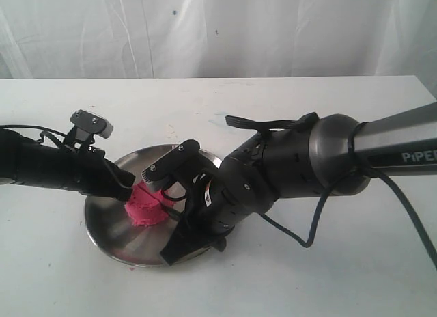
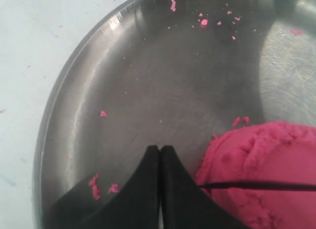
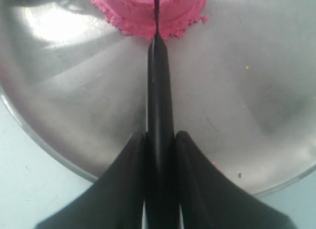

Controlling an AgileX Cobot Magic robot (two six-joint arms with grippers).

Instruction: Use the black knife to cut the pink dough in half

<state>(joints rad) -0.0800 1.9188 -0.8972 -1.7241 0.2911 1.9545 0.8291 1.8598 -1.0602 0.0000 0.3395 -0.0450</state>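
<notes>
Pink dough (image 1: 149,209) (on steel plate (image 1: 109,228))

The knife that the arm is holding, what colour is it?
All black, handle and blade alike. The black knife shows best in the right wrist view, held by the right gripper.

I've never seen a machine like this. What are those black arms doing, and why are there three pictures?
It is a robot with two arms. One picture is taken from off the arms and shows the whole table. The other two come from small cameras on each wrist, looking down past the fingers.

On the white table sits a round steel plate. On the plate is a lump of pink dough, with pink crumbs scattered around.

The right gripper is shut on the black knife, and the blade is pressed into the dough, cutting it. The left gripper is shut and holds nothing; it sits just beside the dough, and I cannot tell if it touches.
</notes>
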